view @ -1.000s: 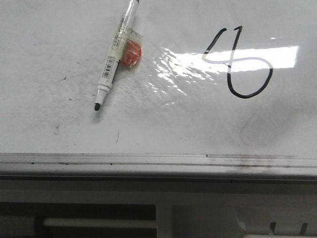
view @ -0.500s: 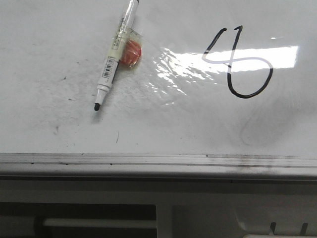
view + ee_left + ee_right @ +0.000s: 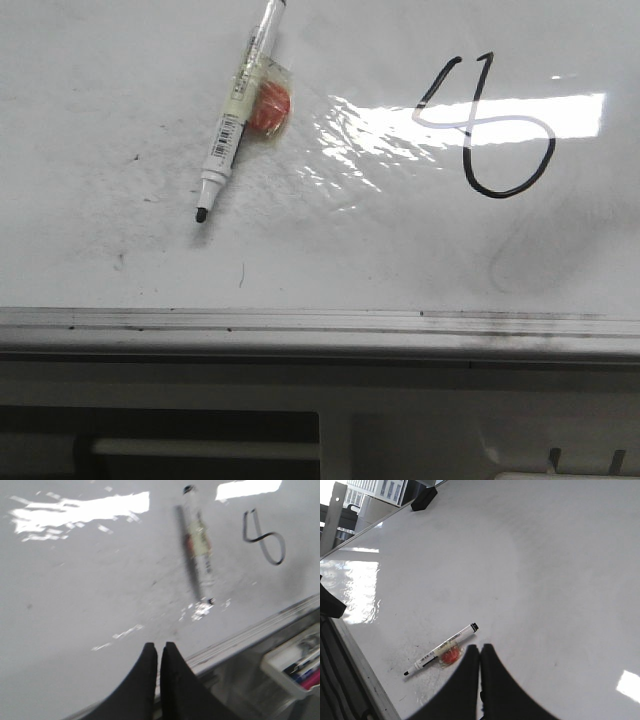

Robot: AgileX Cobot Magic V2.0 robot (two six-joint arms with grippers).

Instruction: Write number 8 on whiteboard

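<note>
- Since a second ago the front view has shifted only a little: the marker and the number 8 sit a touch to the right in the picture, with nothing rearranged between them.
- The number 8 is drawn on the whiteboard toward its right part, well apart from the marker; its lower loop is round and its top is left unclosed.
- The marker lies uncapped, long axis slanted, its black tip toward the silver rail, with a small orange object touching its barrel.
- The left gripper hovers by the rail, jaws closed together and empty; the marker lies just beyond it.
- The right gripper is likewise closed and empty, above the marker's rear end.
- A black eraser rests at the far edge, out of the way.
</note>
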